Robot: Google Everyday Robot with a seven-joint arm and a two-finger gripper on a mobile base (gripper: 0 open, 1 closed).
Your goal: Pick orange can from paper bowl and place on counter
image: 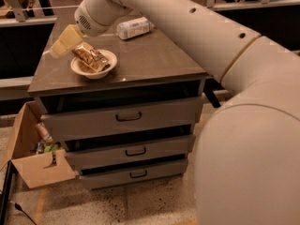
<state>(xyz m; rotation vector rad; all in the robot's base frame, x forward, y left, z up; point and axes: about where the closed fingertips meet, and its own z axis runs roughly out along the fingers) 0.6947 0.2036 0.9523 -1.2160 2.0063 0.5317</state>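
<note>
On the floor at the far left, an open cardboard box [26, 161] stands against the cabinet's lower corner, with some litter showing inside it. Above it the counter [154, 62] begins. My gripper [62, 42] hangs over the counter's left edge, toward the back, tilted down and to the left. I cannot tell whether it is open or closed. Its right side sits just beside the upper end of the can [90, 57], and I cannot tell whether the two touch.

The can lies on its side in the bowl [111, 60], slanted, with its upper end toward my gripper and its lower end toward the front. The bowl stands on the left part of the counter, near the left edge and a little back from the front edge.

To the right of the bowl, a broad stretch of bare top runs to the front right corner. Behind that stretch, a bottle [134, 28] lies on its side near the back edge, well apart from the bowl.

My arm [211, 36] reaches in from the right foreground and passes over the counter's back right part, above the bottle, hiding the far end of the right edge. Under the top are three drawers [154, 114] with black handles, and the arm's large near segment hides the floor to their right.
</note>
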